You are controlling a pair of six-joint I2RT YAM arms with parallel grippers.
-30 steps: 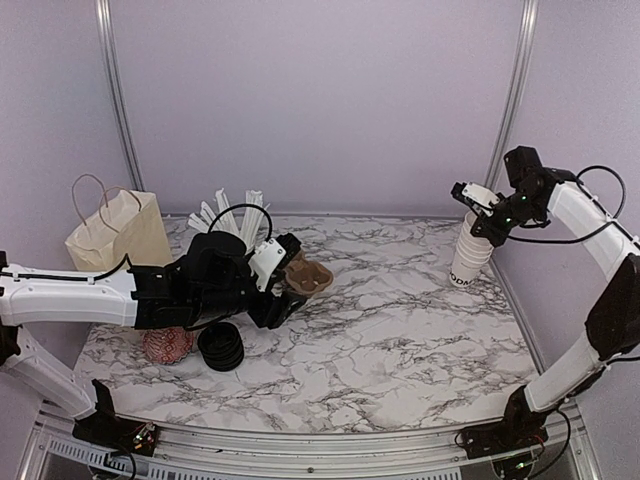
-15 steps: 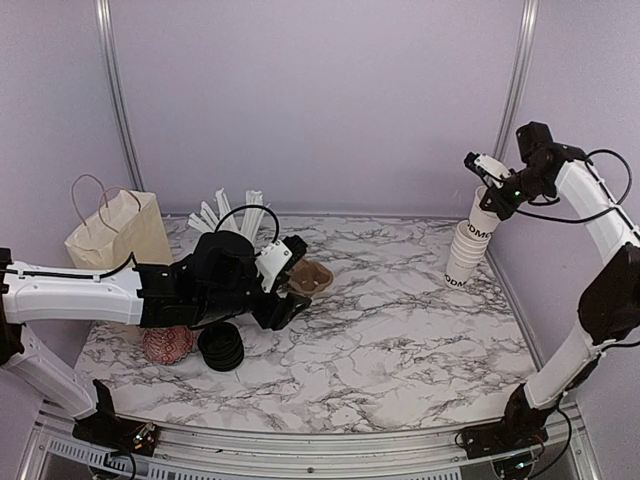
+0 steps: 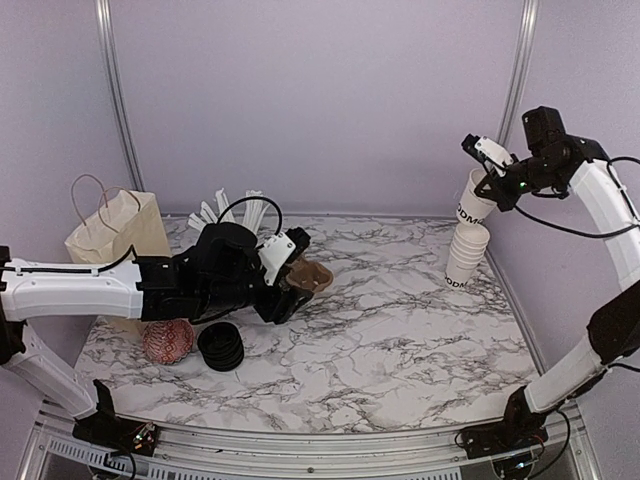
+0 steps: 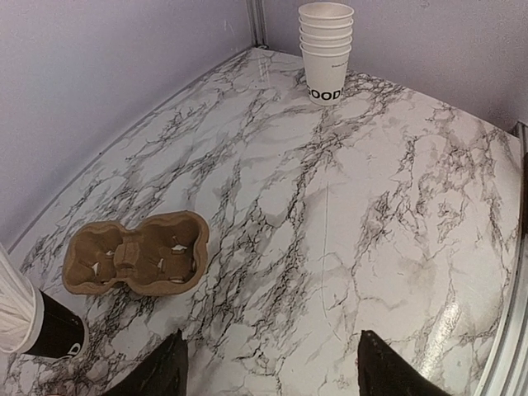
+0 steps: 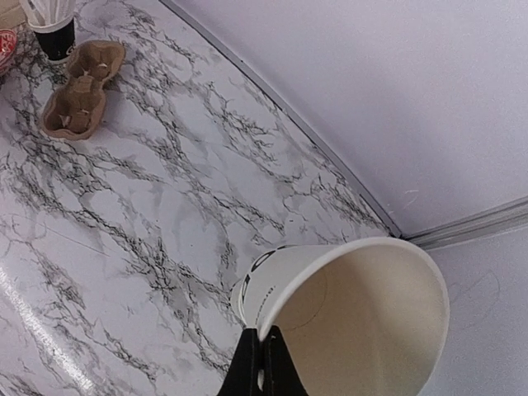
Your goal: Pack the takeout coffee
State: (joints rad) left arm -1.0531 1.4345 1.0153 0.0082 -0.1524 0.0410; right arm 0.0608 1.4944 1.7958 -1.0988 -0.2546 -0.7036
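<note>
Above the stack [image 3: 466, 258], the right pincer [image 5: 264, 359] pinches a tilted paper cup [image 5: 363, 322] by its rim; so thin a hold could slip. Near the carrier [image 4: 136, 254], the left pincer [image 4: 268, 369] gapes empty.

Paper bag [image 3: 110, 235], red patterned bowl [image 3: 167, 342]

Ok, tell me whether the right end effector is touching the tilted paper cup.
Touching. The right wrist view shows the right end effector shut on the rim of the paper cup, with the wall pinched between its jaws.
</note>
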